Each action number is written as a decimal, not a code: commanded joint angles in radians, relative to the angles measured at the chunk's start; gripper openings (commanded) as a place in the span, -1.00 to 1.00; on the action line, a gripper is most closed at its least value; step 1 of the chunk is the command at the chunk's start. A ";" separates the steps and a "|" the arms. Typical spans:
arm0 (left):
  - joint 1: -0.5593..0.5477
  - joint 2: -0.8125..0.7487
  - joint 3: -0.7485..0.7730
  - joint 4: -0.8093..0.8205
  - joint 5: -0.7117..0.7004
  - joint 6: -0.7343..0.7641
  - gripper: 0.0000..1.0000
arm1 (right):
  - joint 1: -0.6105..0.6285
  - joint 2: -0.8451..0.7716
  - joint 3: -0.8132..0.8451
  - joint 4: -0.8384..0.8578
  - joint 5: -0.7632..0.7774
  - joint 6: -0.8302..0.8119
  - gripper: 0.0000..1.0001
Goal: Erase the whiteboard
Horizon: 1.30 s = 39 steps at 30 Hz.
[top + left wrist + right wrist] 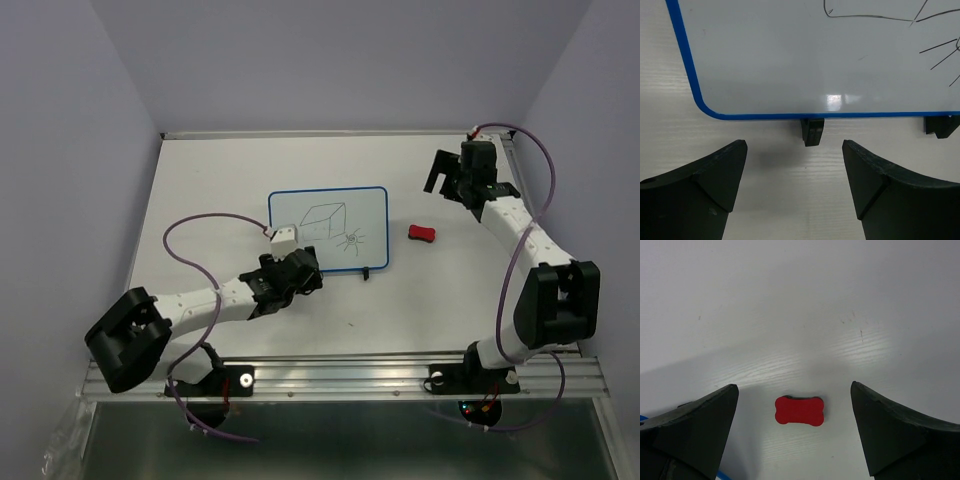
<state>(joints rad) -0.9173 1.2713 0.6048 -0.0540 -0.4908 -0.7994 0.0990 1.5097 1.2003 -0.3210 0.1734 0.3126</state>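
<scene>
One red eraser (422, 233) near whiteboard (365, 210)

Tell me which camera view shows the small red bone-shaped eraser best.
The right wrist view: the small red bone-shaped eraser lies whole and close, its outline clear. The top external view shows it only as a tiny red spot. The left wrist view misses it.

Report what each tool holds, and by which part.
Nothing held: left tool open beside the whiteboard; right tool open above the red eraser.
</scene>
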 commanded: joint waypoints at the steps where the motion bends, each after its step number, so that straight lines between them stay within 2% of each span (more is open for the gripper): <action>1: -0.005 0.060 0.038 0.138 -0.023 0.043 0.76 | -0.002 0.021 0.028 0.046 -0.063 -0.056 1.00; 4: -0.009 0.127 0.044 0.161 -0.006 0.060 0.65 | -0.002 0.035 0.027 0.048 -0.054 -0.069 1.00; 12: -0.038 0.188 0.056 0.161 -0.025 0.060 0.37 | -0.002 0.060 0.025 0.046 -0.031 -0.089 1.00; 13: -0.044 0.195 0.061 0.160 -0.029 0.055 0.23 | -0.002 0.064 0.027 0.045 -0.031 -0.095 1.00; 14: -0.048 0.200 0.061 0.160 -0.032 0.049 0.19 | -0.002 0.067 0.025 0.045 -0.032 -0.096 1.00; 18: -0.055 0.218 0.067 0.146 -0.066 0.009 0.18 | -0.002 0.076 0.027 0.043 -0.044 -0.116 1.00; 24: -0.058 0.243 0.104 0.068 -0.170 -0.063 0.05 | -0.002 0.098 0.025 0.040 -0.084 -0.158 1.00; 30: -0.060 0.252 0.108 0.071 -0.184 -0.073 0.04 | -0.002 0.129 0.039 0.031 -0.115 -0.164 1.00; 39: -0.113 0.318 0.135 0.056 -0.213 -0.076 -0.26 | -0.002 0.135 0.042 0.022 -0.104 -0.185 1.00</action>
<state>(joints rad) -1.0069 1.5761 0.7002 0.0250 -0.6392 -0.8543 0.0990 1.6436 1.2022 -0.3222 0.0845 0.1528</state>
